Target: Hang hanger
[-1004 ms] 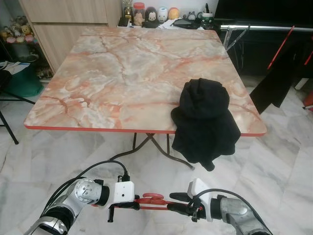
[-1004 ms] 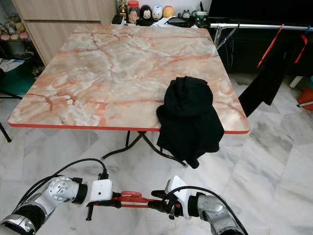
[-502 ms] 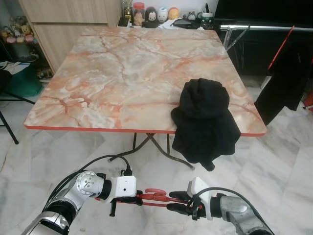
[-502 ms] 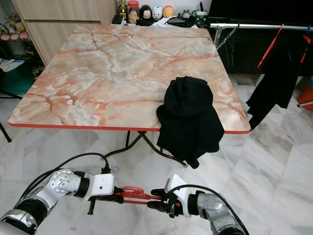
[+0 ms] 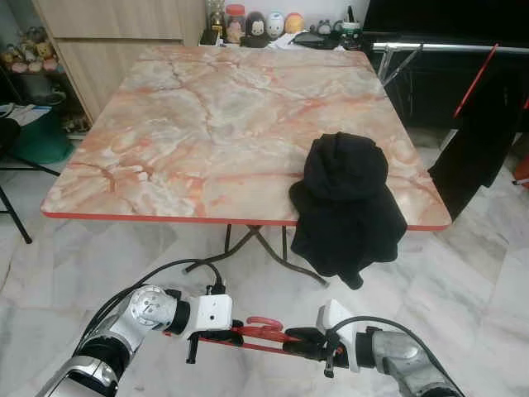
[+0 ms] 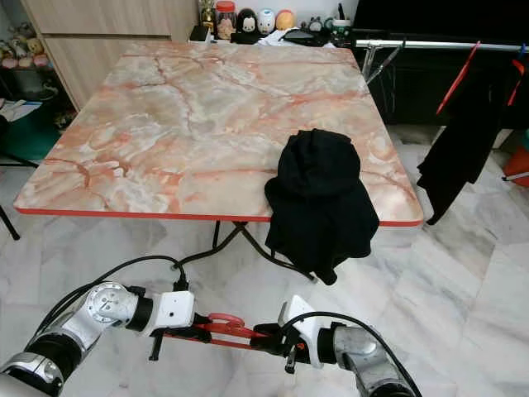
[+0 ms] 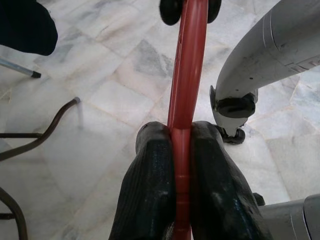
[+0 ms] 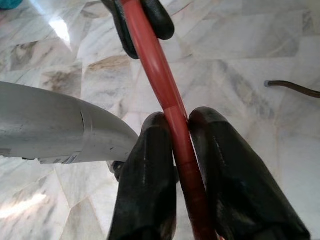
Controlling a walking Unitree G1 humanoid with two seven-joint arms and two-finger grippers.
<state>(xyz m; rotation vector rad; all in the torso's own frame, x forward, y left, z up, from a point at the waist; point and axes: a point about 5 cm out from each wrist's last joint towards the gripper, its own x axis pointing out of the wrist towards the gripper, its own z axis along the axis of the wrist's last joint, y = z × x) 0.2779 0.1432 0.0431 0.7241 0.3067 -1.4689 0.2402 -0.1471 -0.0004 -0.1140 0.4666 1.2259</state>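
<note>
A red plastic hanger (image 5: 263,331) is held low over the marble floor between both arms. My left gripper (image 5: 225,334) is shut on its left end, and my right gripper (image 5: 296,341) is shut on its right end. The left wrist view has the red bar (image 7: 186,85) pinched between two black fingers (image 7: 150,195); the right wrist view has the same bar (image 8: 165,95) clamped by its fingers (image 8: 150,190). A black garment (image 5: 347,203) lies on the table's front right corner and droops over the edge. A metal clothes rail (image 5: 450,48) stands at the far right with dark clothes and red hangers (image 5: 473,81).
The marble-topped folding table (image 5: 198,124) stands directly ahead, its metal legs (image 5: 248,248) showing below the edge. Jars and figurines (image 5: 264,23) line the far side. A wooden cabinet (image 5: 107,41) is at the back left, and a green bin (image 5: 37,136) stands at left.
Both grippers hold the hanger as before; the left arm has edged slightly rightward and the hanger tilts a little, right end lower. The hanging dark clothes at far right have swung.
</note>
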